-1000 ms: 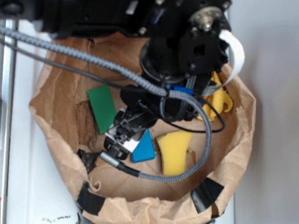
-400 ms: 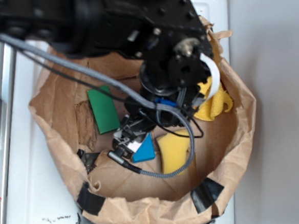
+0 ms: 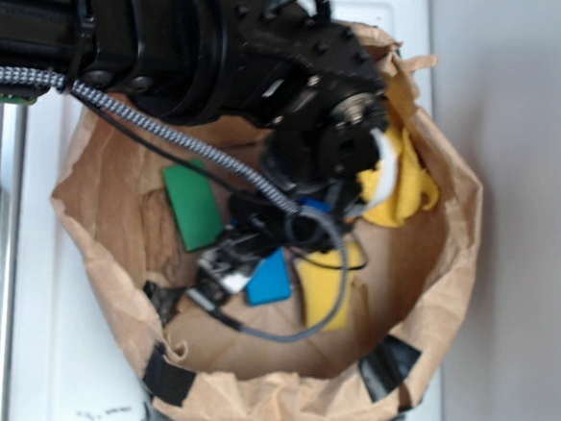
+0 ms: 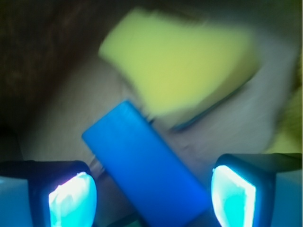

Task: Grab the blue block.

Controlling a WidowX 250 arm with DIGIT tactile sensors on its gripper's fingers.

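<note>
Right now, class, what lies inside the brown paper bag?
Visible inside the paper bag: the blue block, a green block, a yellow sponge, a yellow cloth. The arm covers the bag's middle, so anything beneath it cannot be seen.

The block (image 3: pixel 270 279) that the task names is bright, even blue, and in the wrist view (image 4: pixel 147 172) it shows the same smooth blue with no marking. The second block (image 3: pixel 192 205) is plain green. The sponge (image 3: pixel 325 289) is yellow, a paler lemon yellow in the wrist view (image 4: pixel 182 64). A cloth (image 3: pixel 403 185) at the bag's far side is a warmer yellow. The paper bag (image 3: pixel 450 271) is brown, with black tape patches (image 3: pixel 168 376) on its rim. The arm (image 3: pixel 196 46) is black, its cable (image 3: pixel 161 130) braided in grey and black. The fingers (image 4: pixel 71 201) of the gripper (image 4: pixel 154 198) are black with pads lit cyan.
</note>
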